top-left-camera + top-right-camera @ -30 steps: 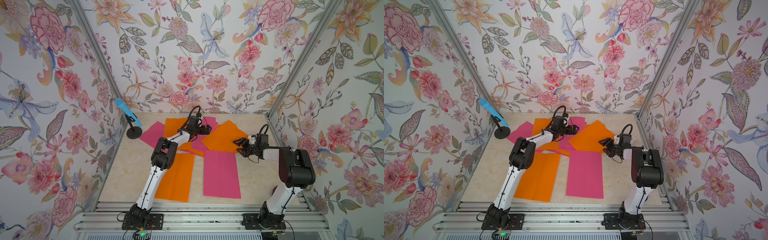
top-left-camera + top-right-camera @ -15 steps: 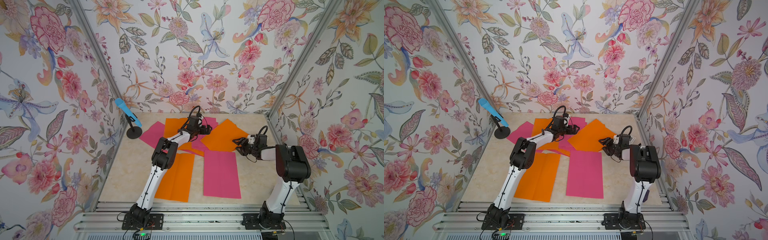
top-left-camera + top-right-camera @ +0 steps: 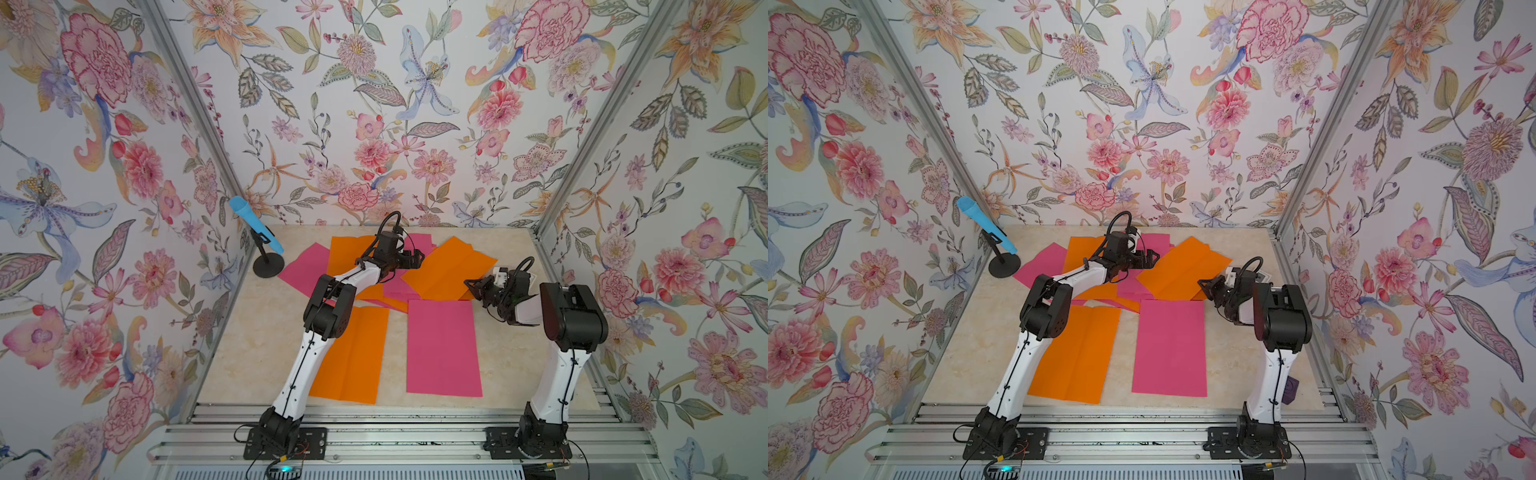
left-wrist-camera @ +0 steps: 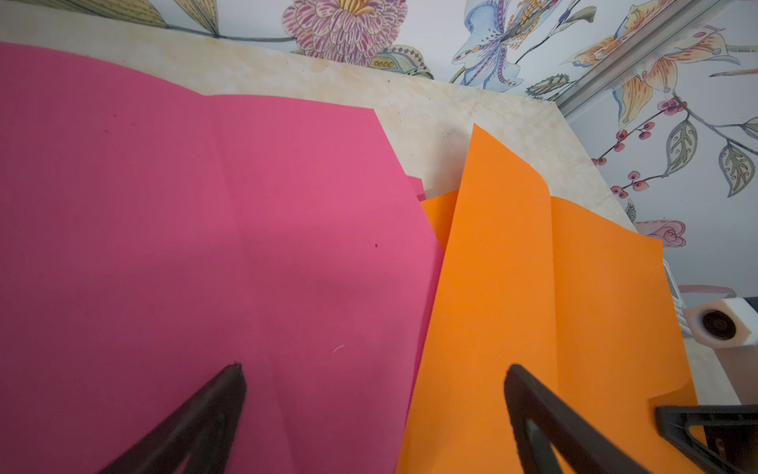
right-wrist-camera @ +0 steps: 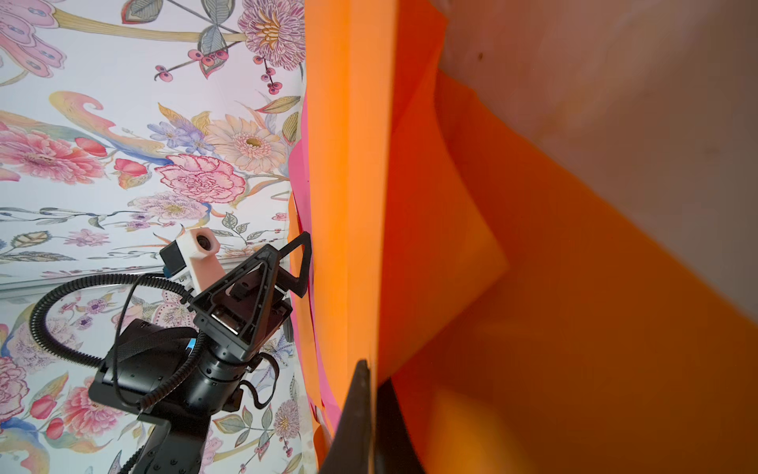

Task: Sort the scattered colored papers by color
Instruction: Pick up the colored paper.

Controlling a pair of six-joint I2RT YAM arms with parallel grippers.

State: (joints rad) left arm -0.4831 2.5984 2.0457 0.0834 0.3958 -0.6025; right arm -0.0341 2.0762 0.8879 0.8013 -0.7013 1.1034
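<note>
Orange and pink colored papers lie overlapping at the back of the table. One orange sheet [image 3: 353, 357] and one pink sheet [image 3: 442, 349] lie flat, side by side, nearer the front. My right gripper [image 3: 471, 286] is shut on the near right edge of the back orange sheet [image 3: 449, 270]. In the right wrist view the gripper [image 5: 371, 369] pinches that edge, and the orange sheet [image 5: 533, 328] curls upward. My left gripper [image 4: 374, 367] hovers open over the pile, one finger above a pink sheet [image 4: 205, 225], the other above the orange sheet [image 4: 512, 287].
A blue microphone [image 3: 257, 226] on a black round stand sits at the back left corner. Flowered walls close in three sides. An aluminium rail [image 3: 395, 419] runs along the front edge. A small purple object [image 3: 1291, 390] lies behind the right arm's base.
My right gripper has moved in to the orange sheet's edge and shut on it. The left arm has stayed where it was, open.
</note>
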